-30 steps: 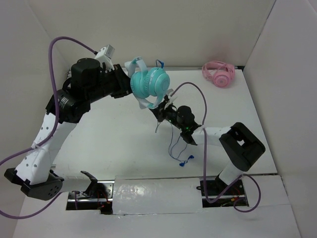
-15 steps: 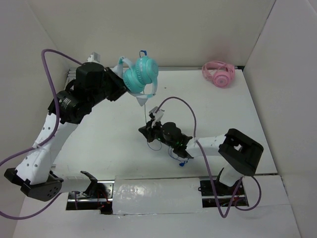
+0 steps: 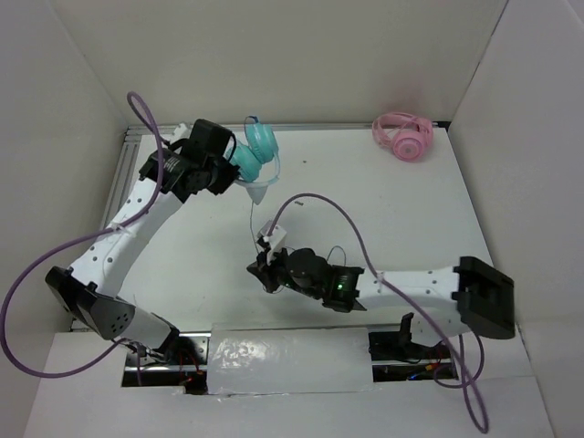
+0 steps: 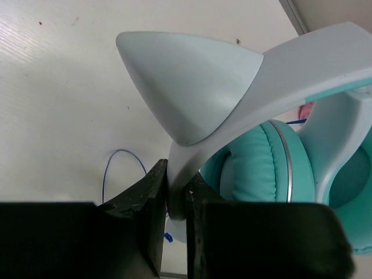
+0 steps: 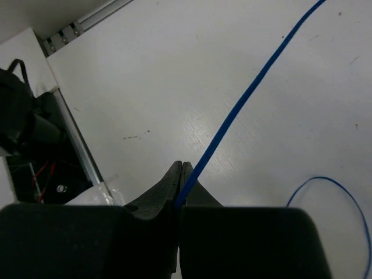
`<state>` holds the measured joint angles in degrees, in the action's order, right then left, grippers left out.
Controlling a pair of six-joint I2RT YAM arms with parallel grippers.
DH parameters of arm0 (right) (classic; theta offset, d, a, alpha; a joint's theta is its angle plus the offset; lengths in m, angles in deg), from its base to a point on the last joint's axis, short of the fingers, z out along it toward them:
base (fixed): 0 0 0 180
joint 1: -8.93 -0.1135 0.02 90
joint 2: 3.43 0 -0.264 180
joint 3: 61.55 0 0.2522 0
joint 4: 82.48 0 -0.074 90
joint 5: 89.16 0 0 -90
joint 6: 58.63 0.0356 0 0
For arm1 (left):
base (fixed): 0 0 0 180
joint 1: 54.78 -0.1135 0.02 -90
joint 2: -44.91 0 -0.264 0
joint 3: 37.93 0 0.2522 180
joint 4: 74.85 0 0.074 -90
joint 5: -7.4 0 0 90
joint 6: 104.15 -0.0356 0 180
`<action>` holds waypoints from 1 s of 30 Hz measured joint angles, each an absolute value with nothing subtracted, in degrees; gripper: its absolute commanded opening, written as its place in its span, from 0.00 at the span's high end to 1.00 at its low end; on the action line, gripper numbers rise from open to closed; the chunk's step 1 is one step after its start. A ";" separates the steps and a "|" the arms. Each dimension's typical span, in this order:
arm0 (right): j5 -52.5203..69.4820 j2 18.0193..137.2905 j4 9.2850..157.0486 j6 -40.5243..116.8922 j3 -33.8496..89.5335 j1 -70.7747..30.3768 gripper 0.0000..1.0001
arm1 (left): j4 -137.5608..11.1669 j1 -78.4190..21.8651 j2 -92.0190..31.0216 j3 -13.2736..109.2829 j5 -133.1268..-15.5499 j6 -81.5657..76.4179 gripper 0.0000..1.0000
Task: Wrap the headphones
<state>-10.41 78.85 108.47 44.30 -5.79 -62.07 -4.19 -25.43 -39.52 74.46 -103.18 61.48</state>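
The teal headphones [image 3: 259, 143] hang above the table's back left, held by my left gripper [image 3: 234, 175]. In the left wrist view the left gripper [image 4: 176, 200] is shut on the pale headband [image 4: 192, 87], with a teal ear cup [image 4: 261, 174] to the right. The thin blue cable [image 3: 253, 219] runs straight down from the headphones to my right gripper [image 3: 259, 271] near the front middle. In the right wrist view the right gripper [image 5: 181, 174] is shut on the taut blue cable [image 5: 244, 99]. A slack cable loop [image 5: 331, 192] lies on the table. The small blue plug [image 4: 167, 237] shows below the headband.
Pink headphones [image 3: 403, 137] lie at the back right corner. White walls close the back and both sides. An aluminium rail [image 3: 128, 164] runs along the back left edge. Purple arm cables [image 3: 319, 205] arc above the table. A taped strip [image 3: 283, 351] lies at the front edge.
My left arm has lowered the headphones and moved them slightly to the left. My right gripper has moved forward and left along the cable, and the cable between them is now drawn straight.
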 measured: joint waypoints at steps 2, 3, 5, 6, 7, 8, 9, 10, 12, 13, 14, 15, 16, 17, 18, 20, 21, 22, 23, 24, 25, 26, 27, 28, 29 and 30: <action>-12.24 72.91 103.90 44.36 -5.66 -63.25 1.00 | -4.23 -26.05 -38.77 71.75 -104.25 62.71 1.00; -13.16 70.02 101.32 44.41 -5.14 -63.71 1.00 | -4.08 -26.29 -38.38 70.18 -104.82 62.99 1.00; -15.61 64.82 95.18 44.56 -3.28 -64.26 1.00 | -3.84 -26.79 -37.68 66.73 -105.65 64.28 1.00; -17.16 63.01 92.12 44.69 -2.06 -64.33 1.00 | -3.45 -26.85 -37.53 65.26 -105.89 64.52 1.00; -19.24 61.46 88.65 44.91 -0.44 -64.33 1.00 | -2.99 -26.85 -37.39 63.65 -105.91 65.07 1.00; -21.79 60.32 85.61 45.08 1.22 -64.24 1.00 | -2.27 -26.85 -37.39 62.20 -105.91 65.44 1.00; -24.53 59.53 82.68 45.30 2.82 -64.06 1.00 | -1.98 -26.74 -37.35 60.85 -105.74 65.50 1.00; -27.30 58.90 79.77 45.30 4.19 -63.89 1.00 | -2.16 -26.57 -37.09 59.30 -105.17 65.39 1.00; -32.35 58.33 75.01 45.15 5.86 -63.65 1.00 | -3.10 -26.20 -36.00 56.37 -103.33 63.95 1.00; -34.40 58.18 73.04 44.91 6.23 -63.47 1.00 | -4.15 -26.07 -35.10 54.97 -102.46 63.21 1.00; -36.37 58.00 71.36 44.47 6.34 -63.08 1.00 | -5.43 -25.94 -33.99 53.50 -101.65 62.05 1.00; -37.66 57.81 70.16 43.82 6.34 -62.71 1.00 | -7.45 -25.85 -32.39 51.56 -100.75 60.63 1.00; -38.75 57.54 68.98 42.81 6.34 -61.92 1.00 | -9.94 -25.83 -30.31 49.15 -99.66 59.17 1.00; -39.21 57.22 68.45 41.85 6.36 -61.07 1.00 | -11.88 -25.78 -28.41 47.25 -98.52 57.61 1.00; -39.28 56.87 68.34 40.87 6.36 -60.15 1.00 | -14.55 -25.74 -26.12 44.85 -97.47 56.15 1.00; -38.73 55.84 68.45 38.79 6.36 -58.21 1.00 | -19.29 -25.63 -21.77 40.89 -95.24 53.35 1.00; -37.68 55.38 68.60 37.22 6.38 -57.53 1.00 | -21.48 -25.54 -19.67 39.17 -94.30 52.54 1.00; -37.53 54.83 68.65 36.98 6.49 -56.70 1.00 | -23.14 -25.46 -17.85 37.94 -93.54 51.73 1.00; -36.59 54.42 69.13 35.42 6.53 -56.22 1.00 | -24.73 -25.41 -16.22 36.94 -92.91 50.51 1.00; -35.50 54.03 69.76 33.96 6.56 -55.89 1.00 | -26.29 -25.37 -14.69 35.93 -92.42 49.68 1.00; -34.10 53.63 70.53 32.54 6.56 -55.63 1.00 | -27.38 -25.24 -13.26 35.14 -92.16 48.52 1.00; -32.92 53.41 71.16 31.23 6.62 -55.54 1.00 | -28.10 -25.02 -12.35 34.69 -92.05 47.38 1.00; -31.91 53.28 71.77 29.94 6.71 -55.52 1.00 | -28.21 -24.78 -11.80 34.53 -91.97 46.44 1.00; -31.04 53.26 72.49 28.76 6.88 -55.45 1.00 | -28.21 -24.58 -11.63 34.51 -91.75 45.66 1.00; -30.34 53.28 73.39 27.58 6.99 -55.41 1.00 | -28.23 -24.41 -11.60 34.51 -91.48 44.89 1.00; -29.90 53.28 73.94 26.72 7.08 -55.41 1.00 | -28.43 -24.25 -11.63 34.40 -91.16 44.26 1.00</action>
<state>-29.90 53.28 73.94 26.72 7.08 -55.41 -28.43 -24.25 -11.63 34.40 -91.16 44.26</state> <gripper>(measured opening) 0.007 0.262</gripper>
